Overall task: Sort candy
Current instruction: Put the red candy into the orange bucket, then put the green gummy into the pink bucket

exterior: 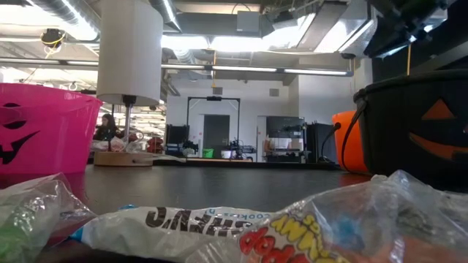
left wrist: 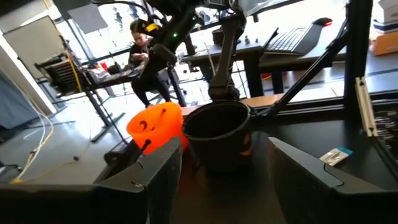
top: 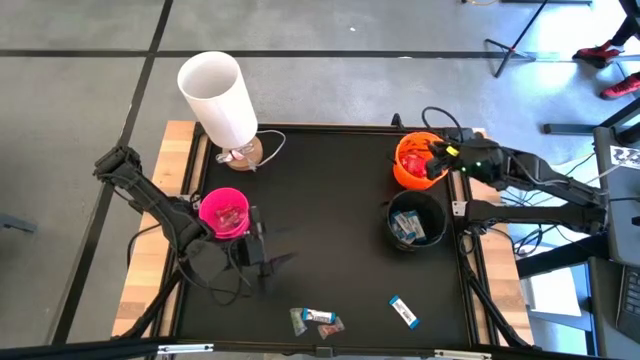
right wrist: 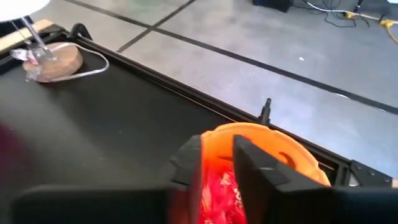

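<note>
Four wrapped candies lie near the table's front edge: a silvery one and a red one [top: 318, 320] side by side, and two blue-and-white ones [top: 403, 312]. They fill the low view's foreground [exterior: 219, 226]. Red candies [right wrist: 217, 190] lie in the orange bowl [top: 415, 160]. Blue-and-white candies [top: 408, 228] lie in the black bowl [top: 415, 220]. The pink bowl [top: 224, 212] stands at the left. My right gripper [right wrist: 217, 168] hovers over the orange bowl, open and empty. My left gripper [left wrist: 224, 180] is open and empty beside the pink bowl, low over the table [top: 262, 245].
A lamp with a white shade [top: 218, 95] and a wooden base [top: 243, 152] stands at the far left, its cord on the mat. The black mat [top: 330, 200] is bare in the middle. A person [left wrist: 140, 43] sits in the room beyond the table.
</note>
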Robot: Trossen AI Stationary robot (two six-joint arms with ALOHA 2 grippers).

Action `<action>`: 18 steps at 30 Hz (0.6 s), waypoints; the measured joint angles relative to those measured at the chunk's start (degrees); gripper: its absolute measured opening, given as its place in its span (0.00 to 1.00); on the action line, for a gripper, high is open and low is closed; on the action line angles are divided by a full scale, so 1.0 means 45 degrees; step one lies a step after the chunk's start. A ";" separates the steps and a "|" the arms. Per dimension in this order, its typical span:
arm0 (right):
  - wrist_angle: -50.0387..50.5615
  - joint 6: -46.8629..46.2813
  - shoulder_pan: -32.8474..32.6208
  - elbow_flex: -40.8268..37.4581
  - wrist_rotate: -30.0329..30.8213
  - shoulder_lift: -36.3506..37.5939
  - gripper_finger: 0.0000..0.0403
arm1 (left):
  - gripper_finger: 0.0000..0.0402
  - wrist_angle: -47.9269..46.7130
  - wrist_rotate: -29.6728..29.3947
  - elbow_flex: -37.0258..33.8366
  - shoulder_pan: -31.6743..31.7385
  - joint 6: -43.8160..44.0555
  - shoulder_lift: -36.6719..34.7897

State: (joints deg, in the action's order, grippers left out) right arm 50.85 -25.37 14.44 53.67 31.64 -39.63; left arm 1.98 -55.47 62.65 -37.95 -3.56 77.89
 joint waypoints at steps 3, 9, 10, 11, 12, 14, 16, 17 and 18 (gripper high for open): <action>-0.0413 0.0192 -0.0029 0.0000 -0.0269 0.0152 0.34 | 0.55 0.0014 0.0179 0.0000 -0.0072 0.0131 0.0000; -0.3449 0.0443 -0.0039 -0.0010 -0.5530 0.0473 0.50 | 0.55 0.0046 0.1628 0.0000 -0.0303 0.0128 0.0106; -0.4077 0.0448 -0.0068 -0.0010 -0.6649 0.0474 0.50 | 0.55 0.0040 0.2080 0.0000 -0.0343 0.0132 0.0178; -0.4589 0.0419 -0.0202 -0.0010 -0.7669 0.0487 0.50 | 0.55 0.0039 0.2499 0.0000 -0.0382 0.0150 0.0297; -0.4912 0.0356 -0.0473 -0.0037 -0.8503 0.0463 0.50 | 0.55 0.0014 0.2927 0.0005 -0.0432 0.0247 0.0462; -0.5131 0.0224 -0.1290 -0.0196 -0.9334 0.0219 0.49 | 0.55 -0.0391 0.3834 0.0005 -0.0590 0.0583 0.0890; -0.5058 0.0047 -0.2391 -0.0425 -0.9015 0.0028 0.48 | 0.55 -0.1151 0.4677 0.0005 -0.0747 0.1075 0.1443; -0.5014 -0.0021 -0.2993 -0.0555 -0.8493 -0.0114 0.47 | 0.55 -0.1529 0.5080 0.0005 -0.0806 0.1374 0.1745; -0.5047 -0.0085 -0.3581 -0.0658 -0.7887 -0.0299 0.46 | 0.55 -0.1889 0.5422 0.0005 -0.0861 0.1660 0.2058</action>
State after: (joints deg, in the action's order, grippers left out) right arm 28.14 -25.75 -1.68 50.71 -3.86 -40.97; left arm -6.52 -31.07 62.67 -41.83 3.91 87.15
